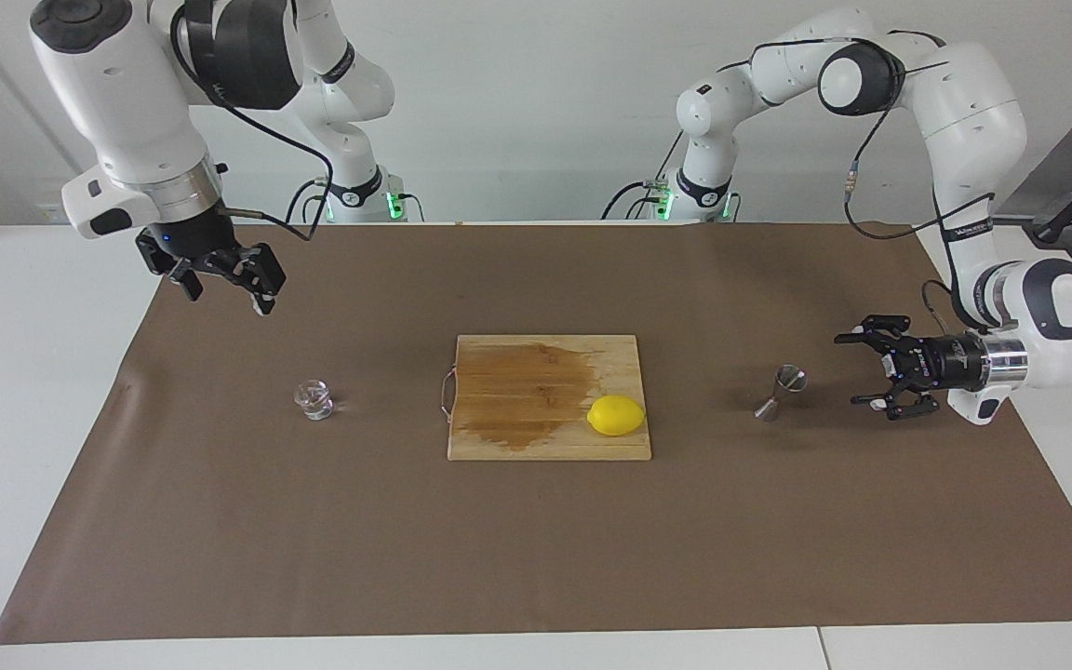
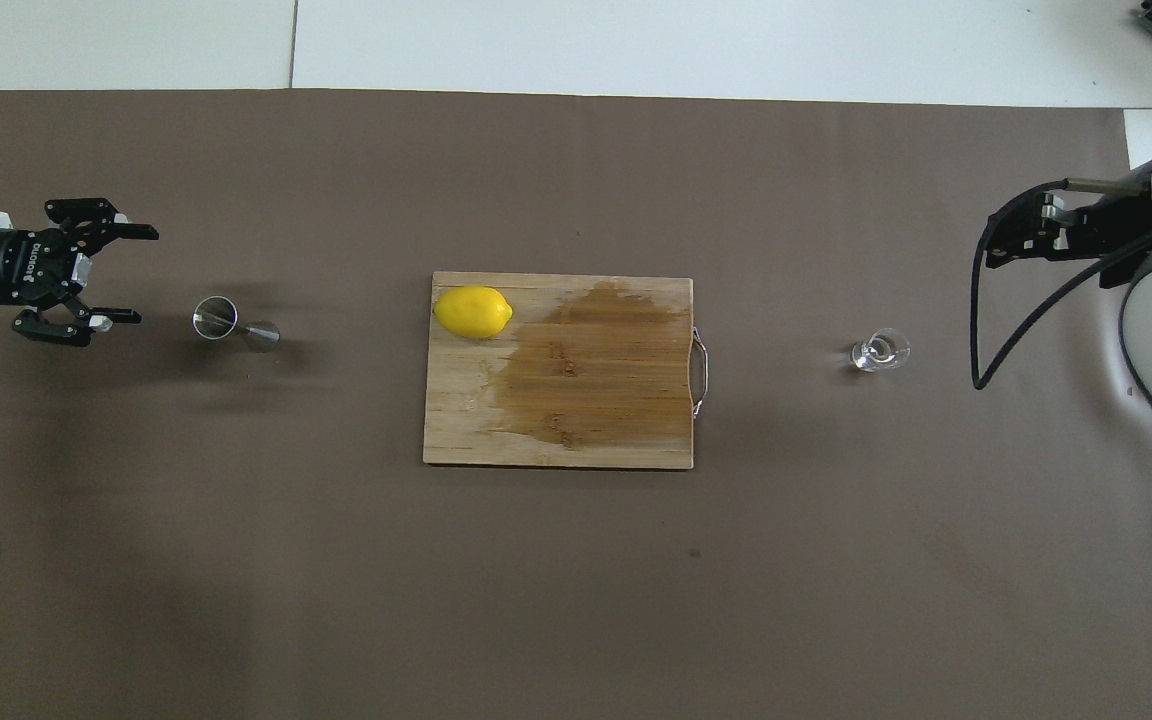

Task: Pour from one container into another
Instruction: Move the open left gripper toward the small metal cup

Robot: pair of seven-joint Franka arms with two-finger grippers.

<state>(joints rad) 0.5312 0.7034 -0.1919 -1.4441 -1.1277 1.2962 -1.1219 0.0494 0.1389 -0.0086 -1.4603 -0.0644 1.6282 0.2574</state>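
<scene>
Tumbler: the glass tumbler (image 1: pixel 314 398) stands upright on the brown mat (image 1: pixel 536 558) toward the right arm's end of the surface, well apart from the board; untouched, whether it holds liquid cannot be told.
Jigger: the metal jigger (image 1: pixel 781 391) stands toward the left arm's end, its open cone up and apparently empty, likely set apart to receive the pour.
Left tool: the left tool (image 1: pixel 874 368) is still well above the mat, turned sideways just beside the jigger, jaws spread, gripping nothing; probably lining up a side grasp.
Right tool: the right tool (image 1: pixel 224 276) hangs open over the mat, well apart from the tumbler, waiting.
Board: the cutting board (image 1: pixel 545 437) lies between the 2 vessels, stained dark, 1 lemon (image 1: pixel 616 415) on it.
</scene>
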